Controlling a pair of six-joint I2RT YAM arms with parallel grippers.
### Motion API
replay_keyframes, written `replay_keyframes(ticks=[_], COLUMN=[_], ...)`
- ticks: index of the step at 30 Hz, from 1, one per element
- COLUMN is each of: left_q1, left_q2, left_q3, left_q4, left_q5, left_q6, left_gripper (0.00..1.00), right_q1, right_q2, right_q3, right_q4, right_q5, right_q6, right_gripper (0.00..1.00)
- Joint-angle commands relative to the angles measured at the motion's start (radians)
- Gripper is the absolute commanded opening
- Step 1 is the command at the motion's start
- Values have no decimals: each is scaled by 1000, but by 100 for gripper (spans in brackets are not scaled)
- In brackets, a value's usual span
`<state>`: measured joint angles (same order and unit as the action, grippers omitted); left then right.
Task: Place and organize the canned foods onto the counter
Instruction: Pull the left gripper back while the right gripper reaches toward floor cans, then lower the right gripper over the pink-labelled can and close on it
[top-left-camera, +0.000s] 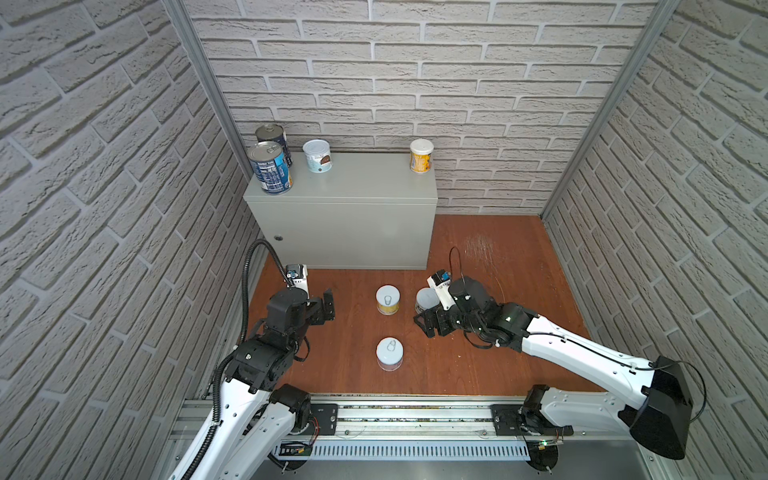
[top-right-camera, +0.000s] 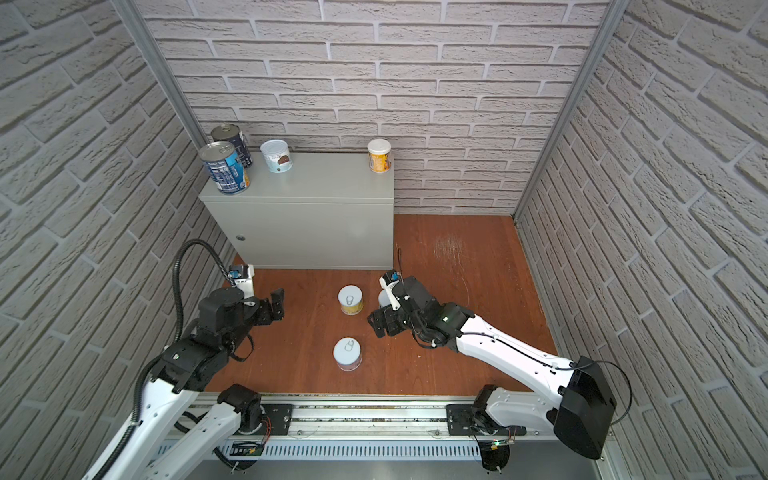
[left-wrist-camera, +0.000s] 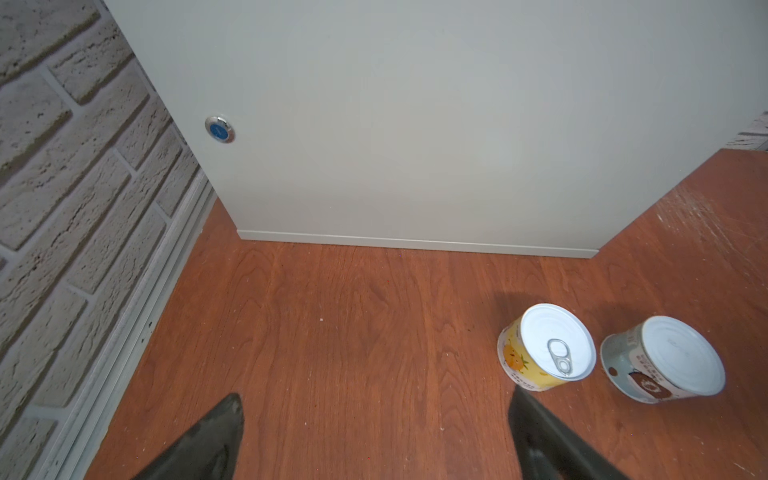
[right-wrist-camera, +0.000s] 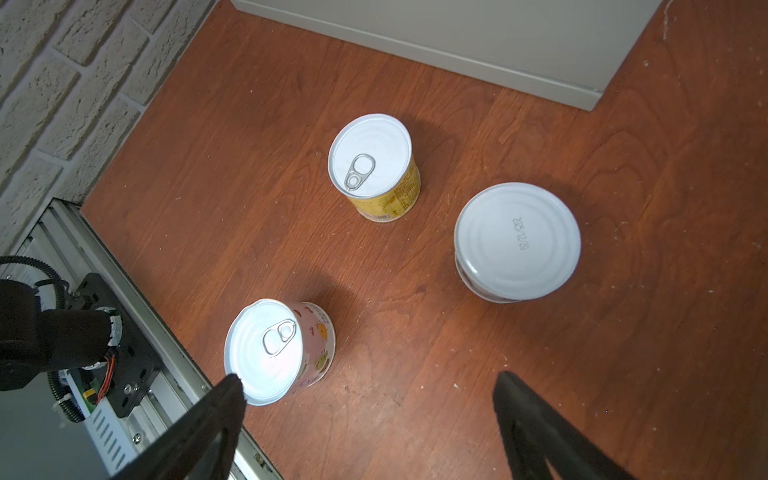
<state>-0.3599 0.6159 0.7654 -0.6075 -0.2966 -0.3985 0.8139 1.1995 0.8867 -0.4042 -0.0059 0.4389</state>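
Both top views show the large light-grey rectangular metal counter (top-left-camera: 345, 208) in the upper middle of the frame, set against the brick wall (top-left-camera: 415, 62). Four cans are seen upright on its flat top. A tall dark-blue-labelled can (top-left-camera: 271, 166) stands at the front left corner, with a second dark-blue can (top-left-camera: 274, 139) just behind it. A short white-lidded can with a pale teal label (top-left-camera: 318, 157) stands just right of these. A short yellow-labelled can (top-left-camera: 421, 157) is placed at the rear right corner.

Three short cans are seen on the reddish-brown wooden floor (top-left-camera: 498, 270), in the lower middle of the frame. They are a yellow pull-tab can (top-left-camera: 388, 300), a date-stamped white-topped can (right-wrist-camera: 517, 241) just right of it, and a pink-labelled can (top-left-camera: 390, 353) nearer the lower edge.

The left gripper (top-left-camera: 328, 305) is held left of the yellow pull-tab can, apart from it, with its jaws spread wide and nothing gripped. The right gripper (right-wrist-camera: 368, 380) is held just beside the date-stamped can, with its jaws also wide apart and nothing between them.
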Motion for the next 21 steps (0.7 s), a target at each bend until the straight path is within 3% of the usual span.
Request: replay_keyframes(ticks=[1,11,17,21], left_q1=[60,196,205,205], left_q2=[-5,-38,-86,-94], left_q3=[-4,-23,-43,-45], left_q4=[27,5,9,17], left_q5=[88,141,159,171], left_q6=[-14,-48,-39,-34], left_gripper=[98,98,98,98], right_q1=[63,295,342,366], right_q2=[24,179,279,326], right_q3=[34,120,165,203], right_q4=[-3,-33,-52,-103], right_q5=[47,123,90,141], right_q6=[52,88,117,134], right_gripper=[94,90,88,89])
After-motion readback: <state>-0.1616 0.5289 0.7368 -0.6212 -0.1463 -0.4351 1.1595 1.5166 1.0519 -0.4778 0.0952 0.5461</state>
